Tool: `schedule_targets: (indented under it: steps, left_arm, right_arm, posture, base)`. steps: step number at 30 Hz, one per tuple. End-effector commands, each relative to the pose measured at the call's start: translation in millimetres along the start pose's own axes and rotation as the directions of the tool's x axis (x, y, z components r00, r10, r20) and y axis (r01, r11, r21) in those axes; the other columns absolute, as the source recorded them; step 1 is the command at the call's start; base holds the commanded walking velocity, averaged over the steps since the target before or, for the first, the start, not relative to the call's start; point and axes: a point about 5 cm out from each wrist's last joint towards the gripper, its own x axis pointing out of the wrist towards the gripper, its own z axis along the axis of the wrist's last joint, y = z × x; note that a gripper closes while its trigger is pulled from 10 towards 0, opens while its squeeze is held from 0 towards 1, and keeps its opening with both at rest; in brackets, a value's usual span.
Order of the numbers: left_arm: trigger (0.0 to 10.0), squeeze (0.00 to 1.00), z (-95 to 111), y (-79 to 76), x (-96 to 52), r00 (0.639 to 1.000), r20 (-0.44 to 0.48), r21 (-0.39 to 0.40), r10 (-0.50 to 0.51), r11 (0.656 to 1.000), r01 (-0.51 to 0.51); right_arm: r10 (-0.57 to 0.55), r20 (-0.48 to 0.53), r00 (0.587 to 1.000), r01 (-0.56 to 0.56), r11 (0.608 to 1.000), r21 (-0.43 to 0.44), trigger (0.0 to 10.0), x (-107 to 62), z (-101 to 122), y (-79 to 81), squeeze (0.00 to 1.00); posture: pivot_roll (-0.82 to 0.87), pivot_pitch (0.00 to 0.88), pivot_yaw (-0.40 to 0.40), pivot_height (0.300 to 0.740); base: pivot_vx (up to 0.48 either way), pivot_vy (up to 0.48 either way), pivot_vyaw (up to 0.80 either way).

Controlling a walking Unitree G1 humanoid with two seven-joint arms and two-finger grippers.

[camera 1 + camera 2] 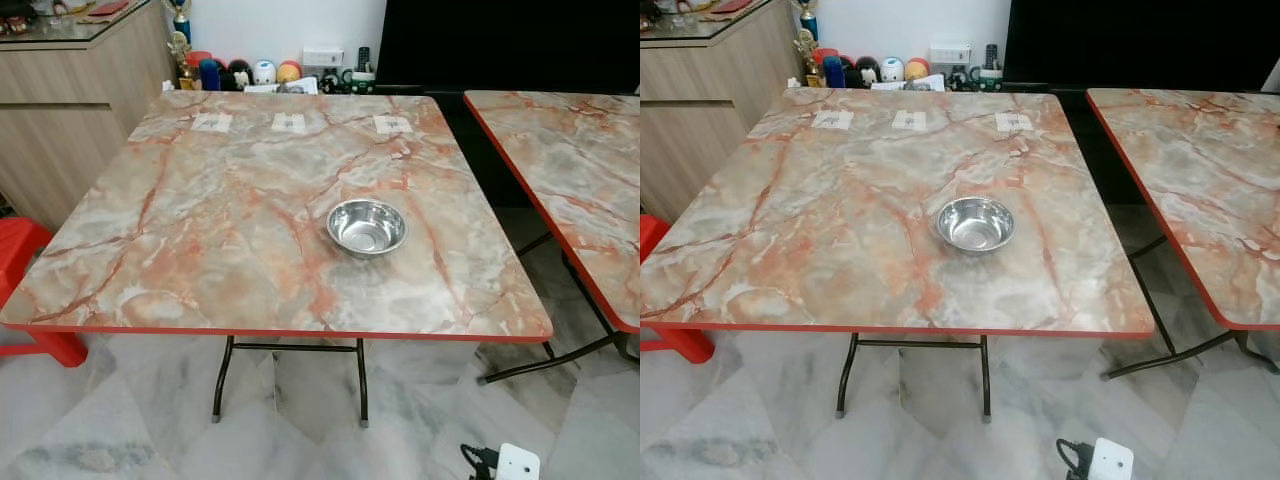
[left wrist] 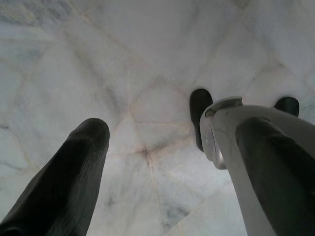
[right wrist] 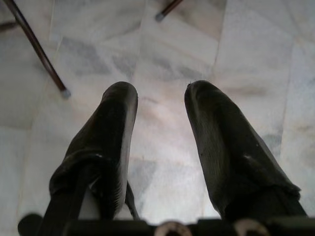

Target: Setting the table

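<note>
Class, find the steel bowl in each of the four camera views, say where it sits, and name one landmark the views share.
Left eye view: the steel bowl sits on the marble-patterned table, right of centre, toward the near edge.
Right eye view: the bowl is at mid-picture on the same table.
Left wrist view: not in it; marble floor beyond the left gripper.
Right wrist view: not in it; floor beyond the right gripper.
Shared landmark: the white marble floor.

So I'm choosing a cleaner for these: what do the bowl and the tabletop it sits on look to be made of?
The bowl looks like polished metal, probably stainless steel: silvery, with mirror-like reflections inside. The tabletop looks like a marble-patterned laminate rather than stone: glossy grey with orange veins, a thin edge with red trim, on slim dark folding metal legs.
</note>
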Motion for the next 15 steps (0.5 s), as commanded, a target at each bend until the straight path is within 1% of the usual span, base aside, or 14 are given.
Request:
schedule_targets:
  steps: [1,2,4,9,10,12,13,15]
  left_arm:
    - [10.0,0.00,-11,-0.4,-2.5,1.000,-0.030,-0.004,0.005,1.000,-0.005]
    - [10.0,0.00,-11,-0.4,-2.5,1.000,-0.030,-0.004,0.005,1.000,-0.005]
    - [10.0,0.00,-16,1.8,-4.0,0.999,-0.039,-0.004,0.010,1.000,-0.010]
    - [10.0,0.00,-19,3.7,-5.3,0.999,-0.046,-0.002,0.012,1.000,-0.012]
    - [10.0,0.00,-20,4.3,-5.6,0.999,-0.046,-0.002,0.012,1.000,-0.012]
    - [10.0,0.00,-21,5.0,-5.9,0.999,-0.047,-0.003,0.013,1.000,-0.013]
    - [10.0,0.00,-21,5.1,-6.0,0.999,-0.047,-0.003,0.013,1.000,-0.013]
    - [10.0,0.00,-22,5.3,-6.2,0.999,-0.047,-0.003,0.013,1.000,-0.014]
  right_arm:
    - [-0.024,0.003,1.000,0.024,0.999,0.024,10.0,-1.7,-3,-3.4,0.00]
    - [-0.024,0.003,1.000,0.024,0.999,0.025,10.0,-1.7,-3,-3.4,0.00]
    - [-0.033,0.044,0.998,0.031,0.998,0.049,10.0,-2.5,0,-3.4,0.00]
    - [-0.021,0.099,0.995,0.017,0.999,0.039,10.0,-3.1,5,-2.8,0.00]
    - [-0.031,0.174,0.984,0.026,0.999,0.034,10.0,0.9,21,-1.6,0.00]
    - [-0.046,0.281,0.959,0.039,0.999,0.030,10.0,5.3,45,0.3,0.00]
    - [-0.052,0.354,0.934,0.044,0.999,0.031,10.0,8.2,64,-0.5,0.00]
    - [-0.061,0.461,0.885,0.050,0.998,0.035,10.0,10.3,92,-1.7,0.00]
  posture:
    - [0.02,0.083,-0.026,0.740]
    - [0.02,0.083,-0.026,0.740]
    - [0.01,0.085,-0.022,0.740]
    - [0.01,0.084,-0.021,0.740]
    - [0.01,0.084,-0.022,0.740]
    - [0.01,0.084,-0.022,0.740]
    - [0.01,0.084,-0.022,0.740]
    - [0.01,0.084,-0.022,0.740]
  base:
    - [0.000,0.000,0.00]
    - [0.000,0.000,0.00]
    - [0.000,0.000,0.00]
    - [0.000,0.000,0.00]
    - [0.000,0.000,0.00]
    - [0.000,0.000,0.00]
    - [0.000,0.000,0.00]
    - [0.000,0.000,0.00]
